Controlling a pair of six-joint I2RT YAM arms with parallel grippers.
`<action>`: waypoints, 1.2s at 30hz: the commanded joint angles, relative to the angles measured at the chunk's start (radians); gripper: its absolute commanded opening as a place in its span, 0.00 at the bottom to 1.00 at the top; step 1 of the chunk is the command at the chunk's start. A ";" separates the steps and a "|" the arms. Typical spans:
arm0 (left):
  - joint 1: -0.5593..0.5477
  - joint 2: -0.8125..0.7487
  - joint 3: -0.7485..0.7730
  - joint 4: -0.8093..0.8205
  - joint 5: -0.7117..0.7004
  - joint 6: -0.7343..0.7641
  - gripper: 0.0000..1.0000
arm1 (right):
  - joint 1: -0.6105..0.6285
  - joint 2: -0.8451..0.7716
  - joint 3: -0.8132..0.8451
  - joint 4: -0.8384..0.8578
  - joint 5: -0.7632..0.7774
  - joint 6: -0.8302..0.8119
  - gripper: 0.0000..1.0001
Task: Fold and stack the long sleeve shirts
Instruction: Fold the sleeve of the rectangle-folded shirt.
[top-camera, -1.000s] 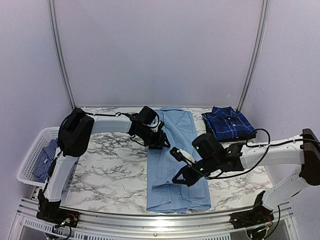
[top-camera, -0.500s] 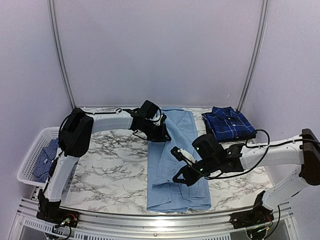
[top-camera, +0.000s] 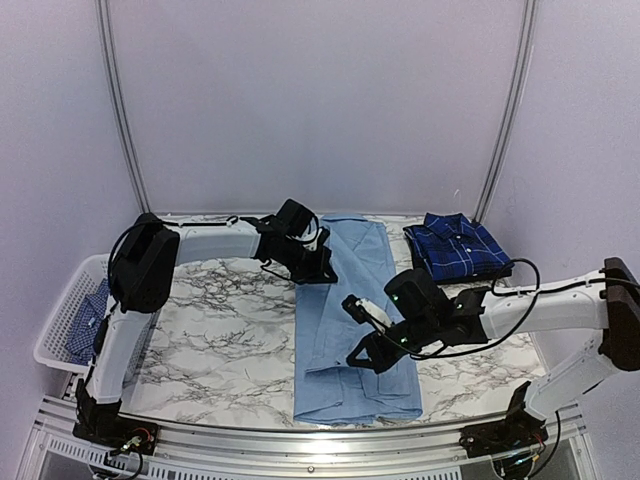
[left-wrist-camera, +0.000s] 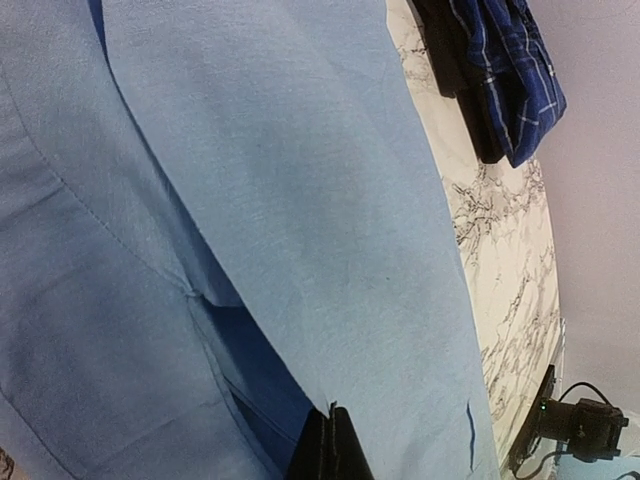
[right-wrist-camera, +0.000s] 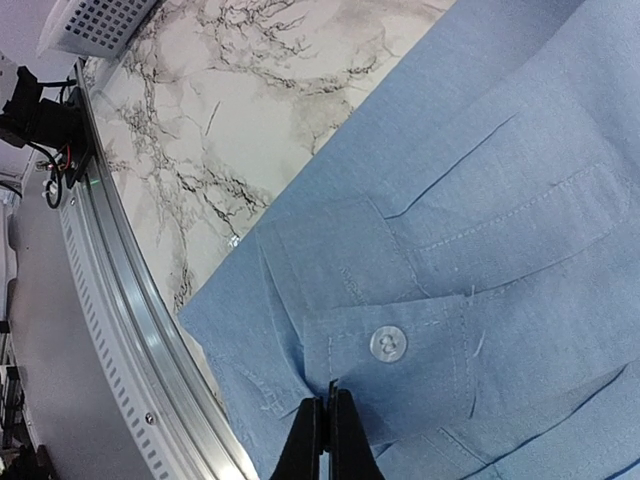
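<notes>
The plain light blue shirt (top-camera: 345, 300) lies as a long narrow strip from the back of the marble table (top-camera: 220, 330) to its front edge. My left gripper (top-camera: 318, 272) is over the shirt's upper half, inside its left edge, and the left wrist view shows it (left-wrist-camera: 333, 412) shut on a fold of that light blue cloth (left-wrist-camera: 300, 200). My right gripper (top-camera: 365, 358) is over the shirt's lower half, shut (right-wrist-camera: 330, 395) on a cuff edge beside a clear button (right-wrist-camera: 388, 343). The dark navy plaid shirt (top-camera: 458, 246) lies folded at the back right.
A white basket (top-camera: 62, 318) at the table's left end holds a blue-and-white check shirt (top-camera: 90, 322). A metal rail (top-camera: 300, 440) runs along the front edge. The navy plaid shirt (left-wrist-camera: 500, 70) shows at the top right of the left wrist view.
My left gripper has closed on the edge of a folded-over layer of the light blue shirt after shifting slightly toward the back. The right gripper has stayed shut on the cuff, almost still.
</notes>
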 joint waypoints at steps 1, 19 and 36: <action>0.000 -0.114 -0.056 0.058 -0.006 -0.010 0.00 | 0.001 -0.036 0.001 -0.022 -0.011 0.000 0.00; 0.027 -0.112 -0.189 0.067 -0.089 -0.038 0.00 | 0.002 -0.082 -0.080 0.029 -0.114 0.027 0.00; 0.029 -0.118 -0.231 0.067 -0.088 -0.037 0.00 | 0.007 -0.068 -0.121 0.056 -0.121 0.037 0.00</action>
